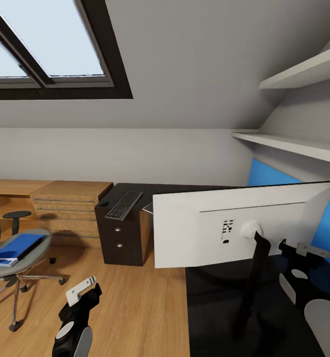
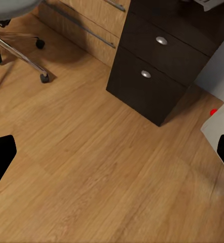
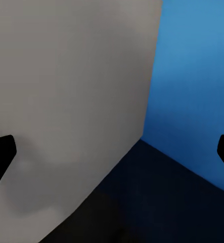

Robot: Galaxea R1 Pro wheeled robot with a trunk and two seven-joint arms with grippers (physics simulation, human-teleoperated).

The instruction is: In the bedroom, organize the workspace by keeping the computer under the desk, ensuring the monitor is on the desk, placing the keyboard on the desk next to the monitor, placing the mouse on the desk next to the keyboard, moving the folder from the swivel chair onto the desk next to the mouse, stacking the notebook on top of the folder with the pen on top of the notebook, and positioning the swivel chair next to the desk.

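The monitor (image 1: pixel 234 225) stands on the glossy black desk (image 1: pixel 219 317) with its white back toward me. At the desk's far end the keyboard (image 1: pixel 124 205) lies above the dark drawer unit (image 1: pixel 121 238). The swivel chair (image 1: pixel 21 263) is at the left on the wood floor, and the blue folder (image 1: pixel 13 249) lies on its seat. My left gripper (image 1: pixel 84 292) hangs open over the floor, left of the desk. My right gripper (image 1: pixel 303 252) is open beside the monitor's right edge, over the desk. A corner of the computer (image 2: pixel 219 126) with its red light shows past the drawer unit (image 2: pixel 157 66).
A light wooden drawer cabinet (image 1: pixel 68 206) stands against the back wall left of the desk. A blue wall panel (image 1: pixel 266 177) lines the wall behind the monitor, with white shelves (image 1: pixel 294 144) above. The chair's chrome base and casters (image 2: pixel 20 50) sit near the cabinet.
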